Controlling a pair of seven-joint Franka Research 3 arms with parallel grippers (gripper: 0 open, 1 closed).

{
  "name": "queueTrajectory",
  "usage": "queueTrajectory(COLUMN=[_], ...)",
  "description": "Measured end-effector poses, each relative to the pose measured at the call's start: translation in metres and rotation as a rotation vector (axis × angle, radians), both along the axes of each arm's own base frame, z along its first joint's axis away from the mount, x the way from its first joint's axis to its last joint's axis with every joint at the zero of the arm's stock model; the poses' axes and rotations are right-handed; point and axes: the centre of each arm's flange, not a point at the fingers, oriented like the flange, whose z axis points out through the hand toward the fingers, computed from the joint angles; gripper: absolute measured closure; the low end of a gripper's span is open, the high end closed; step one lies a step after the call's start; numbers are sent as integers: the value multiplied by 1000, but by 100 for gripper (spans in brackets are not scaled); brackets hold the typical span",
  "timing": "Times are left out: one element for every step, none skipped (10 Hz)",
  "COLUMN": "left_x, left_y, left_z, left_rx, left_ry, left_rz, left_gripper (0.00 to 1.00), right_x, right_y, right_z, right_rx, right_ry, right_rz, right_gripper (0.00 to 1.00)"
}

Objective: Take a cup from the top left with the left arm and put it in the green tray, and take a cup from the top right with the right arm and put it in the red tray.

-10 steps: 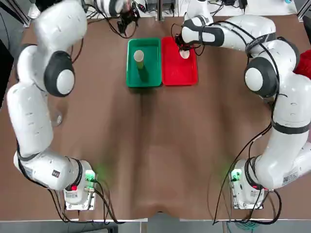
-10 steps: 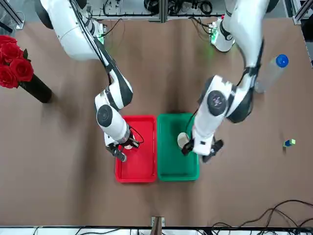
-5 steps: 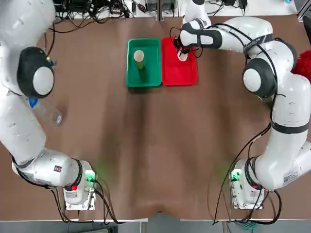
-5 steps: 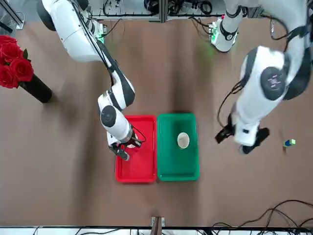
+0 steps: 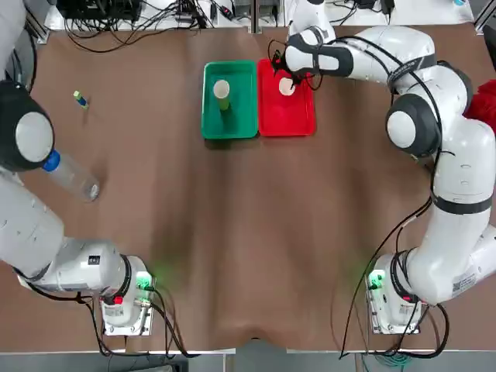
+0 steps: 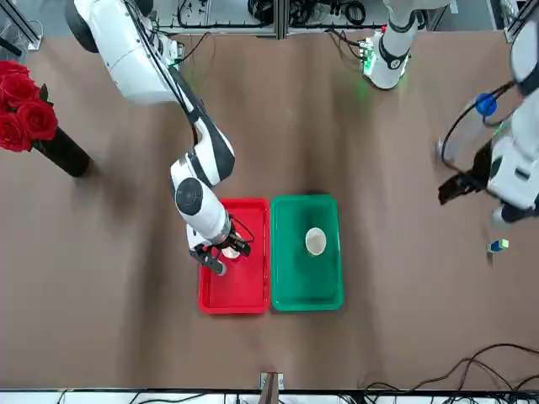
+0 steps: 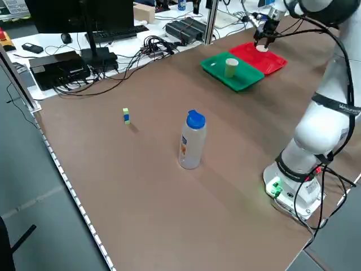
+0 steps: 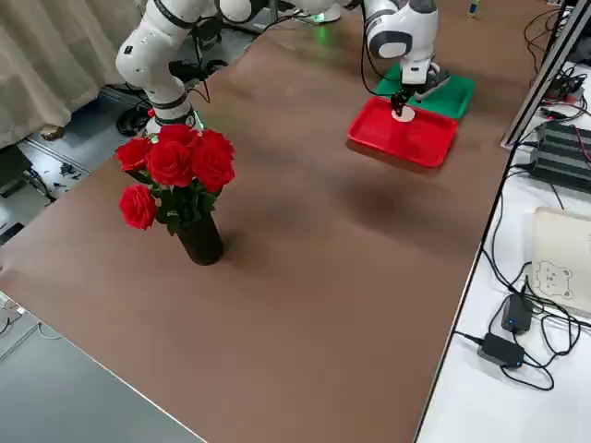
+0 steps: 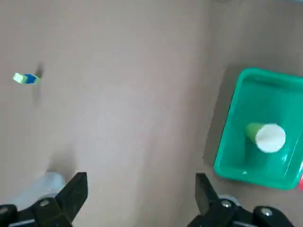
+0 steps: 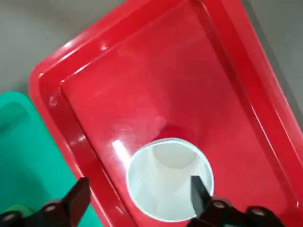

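The right pincer (image 10: 141, 189) is wide apart over the red tray (image 10: 227, 142). The red cup (image 10: 165, 179) is in the tray, close by its tips, so it should back straight off without bumping the rim. The left pincer (image 9: 141, 189), also apart, is away from the green tray (image 9: 255, 174) and its yellow-green cup (image 9: 270, 138).

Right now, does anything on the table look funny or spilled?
No, nothing stands out. The yellow-green cup stands upright in the green tray. The red cup stands upright in the red tray. The bottle is standing with its blue cap on. I see no spill.
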Motion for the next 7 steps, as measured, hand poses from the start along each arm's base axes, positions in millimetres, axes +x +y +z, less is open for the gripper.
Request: queueTrajectory(left_x=[-12, -20, -24, -28, -32, -38, -45], left_y=[2, 2, 3, 2, 0, -4, -9], left_z=[16, 26, 31, 34, 35, 36, 35], left_rx=[5, 8, 9, 10, 10, -5, -23], left_ry=[-9, -18, -24, -21, -7, 24, 62], left_rz=[-34, -42, -45, -53, -60, -68, -79], left_gripper=[0, 0, 0, 0, 0, 0, 0], right_x=[2, 10, 26, 47, 66, 78, 87], right_y=[-3, -14, -39, -76, -119, -159, -195], right_z=[12, 31, 53, 81, 107, 124, 138], right_rx=[-20, -51, -69, -71, -72, -77, -87], right_ry=[23, 37, 35, 21, 11, 7, -7], right_rz=[3, -1, -26, -61, -87, -97, -97], right_gripper=[0, 0, 0, 0, 0, 0, 0])
